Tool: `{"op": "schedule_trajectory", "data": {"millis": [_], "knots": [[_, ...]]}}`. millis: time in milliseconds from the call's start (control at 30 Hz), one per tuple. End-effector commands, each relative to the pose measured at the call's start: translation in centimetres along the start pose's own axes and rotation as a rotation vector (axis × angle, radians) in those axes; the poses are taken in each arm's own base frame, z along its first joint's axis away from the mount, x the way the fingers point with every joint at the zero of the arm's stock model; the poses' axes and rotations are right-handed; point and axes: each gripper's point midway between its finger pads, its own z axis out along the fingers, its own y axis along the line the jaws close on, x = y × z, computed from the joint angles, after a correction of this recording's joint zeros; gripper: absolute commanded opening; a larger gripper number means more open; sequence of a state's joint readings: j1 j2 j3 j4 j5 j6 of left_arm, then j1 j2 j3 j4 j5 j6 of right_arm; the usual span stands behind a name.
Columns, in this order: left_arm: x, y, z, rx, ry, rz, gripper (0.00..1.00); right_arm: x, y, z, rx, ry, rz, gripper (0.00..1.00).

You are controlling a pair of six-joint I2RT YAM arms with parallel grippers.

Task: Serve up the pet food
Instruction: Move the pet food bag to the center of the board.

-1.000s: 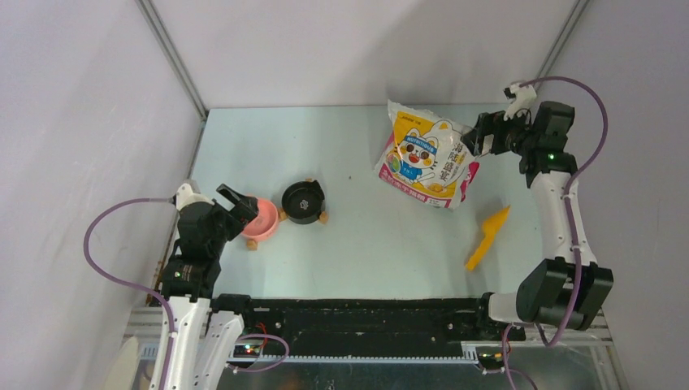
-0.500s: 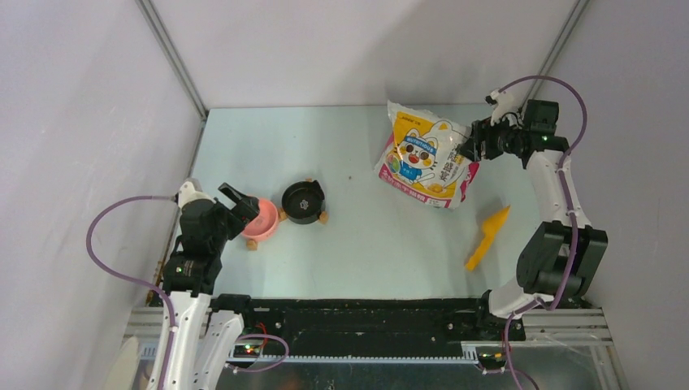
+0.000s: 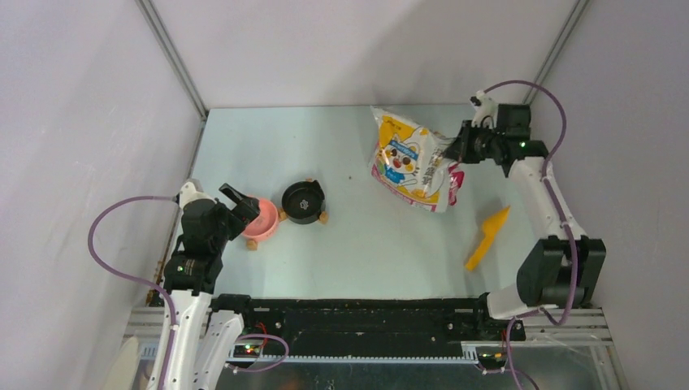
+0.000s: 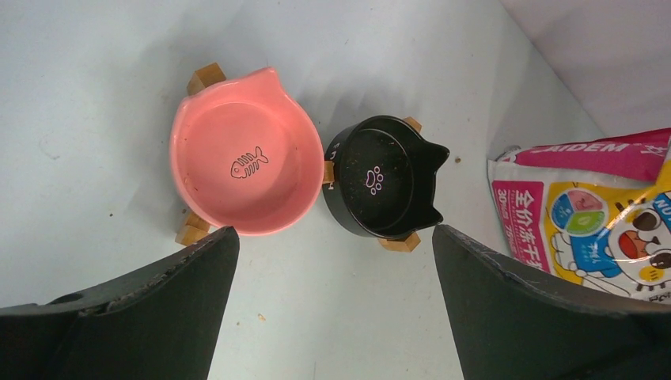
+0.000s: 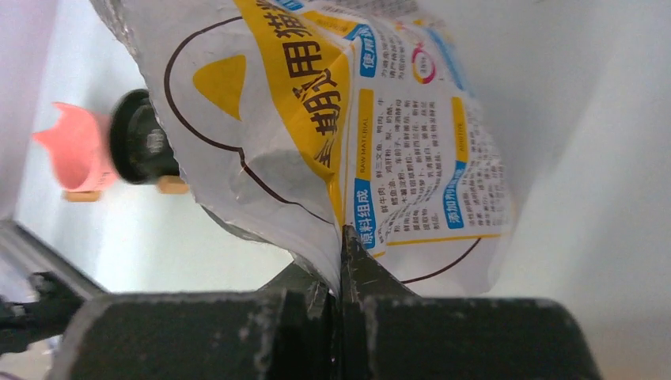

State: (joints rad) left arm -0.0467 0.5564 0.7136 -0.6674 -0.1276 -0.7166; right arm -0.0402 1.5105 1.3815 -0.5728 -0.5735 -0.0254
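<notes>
No pet food shows; it is hidden inside the white-yellow cartoon-cat bag. My right gripper is shut on that bag's right edge, and the bag stands tipped up off the table. In the right wrist view the bag's film is pinched between my closed fingers. My left gripper hangs open beside the pink bowl, holding nothing. In the left wrist view the pink bowl and black bowl lie beyond my open gripper, both without food.
A yellow scoop lies on the table to the right, below the bag. The black bowl sits right of the pink one on small wooden feet. Grey walls close in the back and both sides.
My right gripper has shut on the bag's edge and drawn it left, so the bag has gone from lying flat to tipped up. The left arm has hardly moved.
</notes>
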Motion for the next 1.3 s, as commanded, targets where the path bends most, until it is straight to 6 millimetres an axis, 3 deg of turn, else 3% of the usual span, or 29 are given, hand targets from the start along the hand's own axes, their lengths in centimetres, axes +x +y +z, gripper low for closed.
{"op": "schedule_trajectory", "data": {"millis": [0, 33, 67, 100, 167, 367, 467, 600, 733, 800, 867, 1000, 1067, 1167, 1267], "knots": [[-0.3, 0.0, 0.2, 0.001, -0.018, -0.003, 0.99, 0.3, 12.8, -2.7, -0.265, -0.056, 0.11, 0.0], [-0.2, 0.0, 0.2, 0.002, -0.017, -0.004, 0.99, -0.1, 13.3, -3.0, -0.255, -0.093, 0.106, 0.0], [-0.2, 0.0, 0.1, 0.004, -0.018, -0.006, 1.0, 0.9, 15.5, -3.9, -0.282, -0.098, 0.119, 0.0], [-0.2, -0.1, 0.1, 0.007, -0.02, -0.008, 1.0, 0.0, 15.8, -5.2, -0.249, -0.17, 0.121, 0.0], [-0.2, -0.2, 0.1, 0.017, -0.022, -0.011, 0.99, 1.1, 17.9, -6.1, -0.24, -0.199, 0.169, 0.0], [-0.1, -0.1, 0.1, 0.013, -0.017, -0.015, 0.99, 2.9, 20.4, -8.6, -0.135, -0.344, 0.373, 0.0], [0.0, -0.3, 0.0, 0.019, -0.008, -0.011, 0.99, 3.5, 20.9, -9.1, -0.103, -0.414, 0.407, 0.0], [0.2, -0.6, 0.0, 0.039, 0.0, -0.006, 0.99, 4.8, 23.7, -9.1, -0.117, -0.427, 0.374, 0.0], [0.7, -1.6, 0.1, 0.091, 0.038, 0.01, 0.99, 4.9, 24.2, -9.2, -0.093, -0.462, 0.321, 0.04], [1.5, -3.2, 0.1, 0.174, 0.094, 0.022, 0.99, 4.9, 24.4, -9.4, -0.101, -0.462, 0.285, 0.1], [2.0, -4.6, 0.1, 0.241, 0.135, 0.018, 0.99, 5.0, 24.3, -9.4, -0.101, -0.458, 0.225, 0.25], [2.7, -8.7, 0.0, 0.434, 0.214, -0.013, 0.99, 5.3, 23.5, -9.7, -0.086, -0.443, 0.09, 0.79], [2.8, -10.9, -0.5, 0.512, 0.226, -0.001, 0.99, 5.1, 23.2, -10.3, -0.096, -0.441, 0.068, 0.95], [2.9, -13.3, -0.5, 0.532, 0.223, 0.05, 0.99, 4.4, 22.4, -11.4, -0.112, -0.451, 0.077, 0.99], [3.0, -16.7, -1.5, 0.593, 0.236, 0.109, 0.99, 2.8, 20.2, -12.1, -0.076, -0.479, 0.114, 0.99]]}}
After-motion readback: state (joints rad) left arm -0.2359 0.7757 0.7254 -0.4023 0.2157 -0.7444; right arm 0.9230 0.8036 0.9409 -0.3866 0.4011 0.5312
